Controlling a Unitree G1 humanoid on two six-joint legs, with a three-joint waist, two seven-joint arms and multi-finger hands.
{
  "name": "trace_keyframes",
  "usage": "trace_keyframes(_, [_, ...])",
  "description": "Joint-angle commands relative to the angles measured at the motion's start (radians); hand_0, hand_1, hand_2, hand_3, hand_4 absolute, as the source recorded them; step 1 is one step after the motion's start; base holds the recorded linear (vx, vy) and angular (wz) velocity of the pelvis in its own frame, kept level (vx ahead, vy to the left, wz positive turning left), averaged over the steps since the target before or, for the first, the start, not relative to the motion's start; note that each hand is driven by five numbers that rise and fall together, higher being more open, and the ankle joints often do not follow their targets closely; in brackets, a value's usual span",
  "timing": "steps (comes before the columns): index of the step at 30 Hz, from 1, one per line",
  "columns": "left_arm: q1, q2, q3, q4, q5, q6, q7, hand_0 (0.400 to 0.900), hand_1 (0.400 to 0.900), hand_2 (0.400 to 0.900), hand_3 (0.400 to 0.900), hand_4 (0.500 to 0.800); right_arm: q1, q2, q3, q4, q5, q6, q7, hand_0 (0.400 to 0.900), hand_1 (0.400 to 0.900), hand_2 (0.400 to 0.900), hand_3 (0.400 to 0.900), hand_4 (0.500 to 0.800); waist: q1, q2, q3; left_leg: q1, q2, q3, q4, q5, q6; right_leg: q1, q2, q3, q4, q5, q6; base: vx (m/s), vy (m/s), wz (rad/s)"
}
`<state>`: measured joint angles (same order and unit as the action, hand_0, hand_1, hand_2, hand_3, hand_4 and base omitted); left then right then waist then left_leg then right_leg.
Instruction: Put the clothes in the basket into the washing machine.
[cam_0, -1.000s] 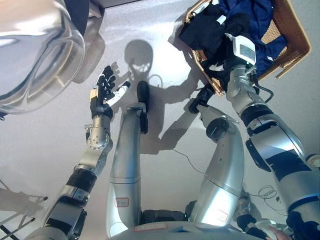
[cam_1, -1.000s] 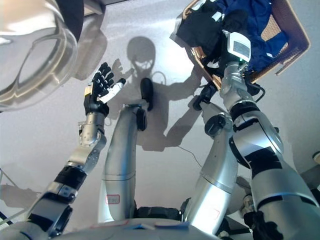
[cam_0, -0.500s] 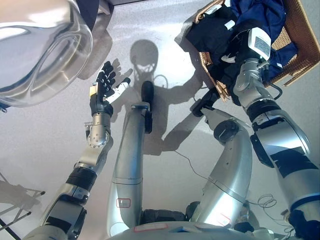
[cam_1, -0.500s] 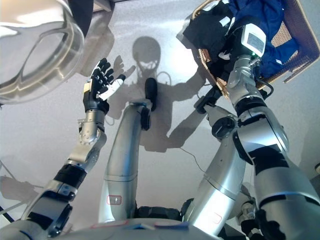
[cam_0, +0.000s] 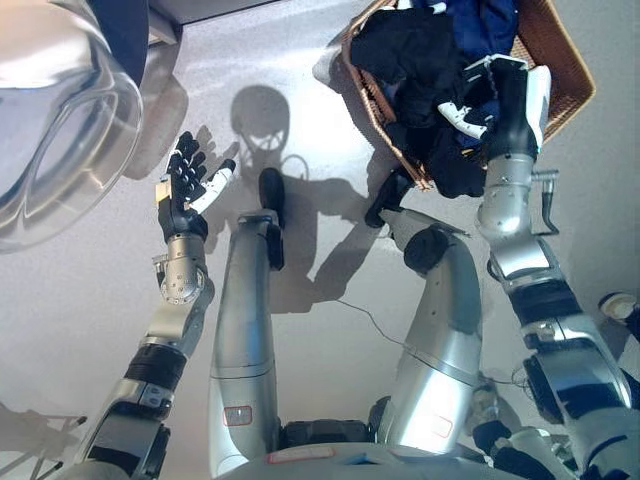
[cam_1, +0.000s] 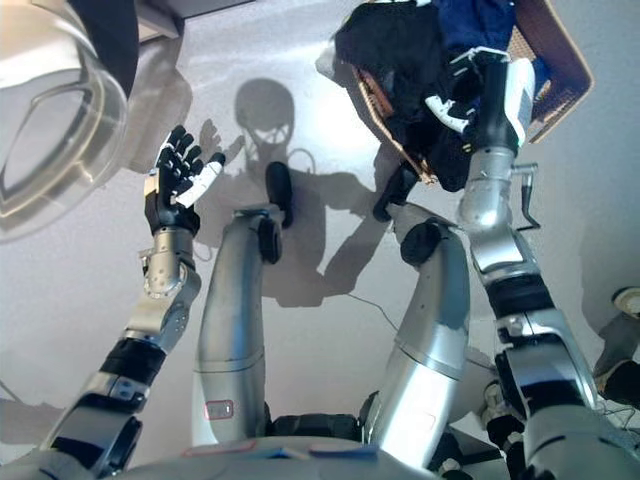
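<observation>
The step in hand is the pick-up from the basket (cam_0: 560, 60), a wicker one standing on the floor at the far right. It holds a heap of dark clothes (cam_0: 405, 45), black ones on its left side spilling over the near rim and a blue garment (cam_0: 480, 15) toward the far side. The right hand (cam_0: 478, 100) is down among the black cloth at the near rim; a white-tipped finger shows against the fabric, but I cannot tell whether the hand has closed on anything. The left hand (cam_0: 185, 185) is raised over bare floor at the left, fingers spread and straight, holding nothing. The washing machine door (cam_0: 55, 110), a round glass bowl in a frame, hangs open at the far left, well apart from the basket. By my reading no garment has left the basket yet. The next move calls for a firm hold on the black cloth, a lift clear of the wicker rim without dragging the basket, then a carry leftward to the drum
</observation>
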<state>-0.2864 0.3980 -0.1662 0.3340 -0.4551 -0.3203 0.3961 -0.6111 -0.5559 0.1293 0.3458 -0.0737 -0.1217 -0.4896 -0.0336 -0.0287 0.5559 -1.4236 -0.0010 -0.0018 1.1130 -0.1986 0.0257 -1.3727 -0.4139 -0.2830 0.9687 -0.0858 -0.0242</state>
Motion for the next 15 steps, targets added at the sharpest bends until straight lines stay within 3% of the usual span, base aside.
trace_keyframes(1, [0.128,-0.038,0.036,-0.029,-0.002,-0.038,0.018,0.900,0.900,0.900,0.900,0.800,0.081,0.028,-0.078,-0.146,0.119,-0.154,-0.011,0.400,0.400,0.400,0.400,0.500,-0.021,-0.004,-0.157,0.020,-0.014,-0.011,-0.145,0.054,-0.063,-0.053,0.031,-0.060,-0.016,-0.018,0.141,0.00,0.000,0.00])
trace_keyframes(5, [0.131,-0.046,0.036,-0.020,-0.029,-0.032,0.012,0.900,0.900,0.900,0.900,0.800,0.087,0.120,-0.103,-0.227,0.321,-0.233,0.050,0.400,0.400,0.400,0.400,0.500,-0.025,-0.003,-0.165,0.049,-0.010,-0.007,-0.179,0.058,-0.066,-0.021,0.040,-0.077,-0.049,-0.019,0.144,0.01,-0.008,0.02])
trace_keyframes(8, [0.129,-0.048,0.030,-0.005,-0.058,-0.018,-0.004,0.900,0.900,0.900,0.900,0.800,0.046,0.188,-0.054,-0.255,0.569,-0.291,0.169,0.400,0.400,0.400,0.400,0.500,-0.022,-0.005,-0.168,0.074,-0.005,-0.001,-0.204,0.064,-0.068,0.007,0.051,-0.089,-0.077,-0.015,0.145,0.00,0.008,-0.03])
trace_keyframes(13, [0.126,-0.037,0.011,-0.002,-0.118,-0.008,-0.047,0.900,0.900,0.900,0.900,0.800,-0.155,0.279,0.070,-0.188,0.950,-0.296,0.337,0.400,0.400,0.400,0.400,0.500,0.003,0.005,-0.176,0.100,-0.004,0.003,-0.229,0.072,-0.073,0.025,0.056,-0.092,-0.087,-0.023,0.137,0.01,-0.003,0.02])
trace_keyframes(15, [0.124,-0.035,0.002,0.004,-0.136,-0.003,-0.061,0.900,0.900,0.900,0.900,0.800,-0.262,0.296,0.093,-0.127,1.005,-0.287,0.351,0.400,0.400,0.400,0.400,0.500,0.017,0.010,-0.180,0.102,-0.007,0.003,-0.234,0.074,-0.073,0.023,0.056,-0.090,-0.086,-0.027,0.136,0.02,-0.012,0.08])
